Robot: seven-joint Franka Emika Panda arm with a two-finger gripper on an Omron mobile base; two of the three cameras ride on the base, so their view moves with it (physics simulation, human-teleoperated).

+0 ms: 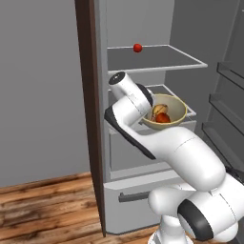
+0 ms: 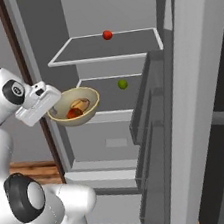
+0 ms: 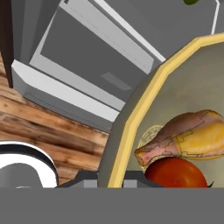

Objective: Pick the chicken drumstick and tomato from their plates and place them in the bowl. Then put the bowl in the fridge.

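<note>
Two pieces of food lie together in the bowl (image 1: 167, 112): the chicken drumstick (image 3: 192, 139) across the middle and the tomato (image 3: 176, 173) touching it at its 6 o'clock in the hand view. We see our tool (image 2: 53, 108) closed on the bowl's rim at the side nearest the arm, carrying the bowl in the air at the open front of the fridge (image 2: 116, 148). In the right base view the bowl hangs just in front of the middle shelf (image 2: 111, 86), level with its front edge, with the shelf's surface stretching away toward 2 o'clock. On that shelf, well apart from the bowl, sits a small green ball (image 2: 123, 84). Higher up, at 12 o'clock of the bowl, a plain red ball (image 1: 137, 47) rests on the upper shelf (image 1: 157, 57). Below the bowl are the grey drawers (image 1: 138, 195), and the wooden floor (image 1: 43, 209) lies at 8 o'clock in the left base view.
</note>
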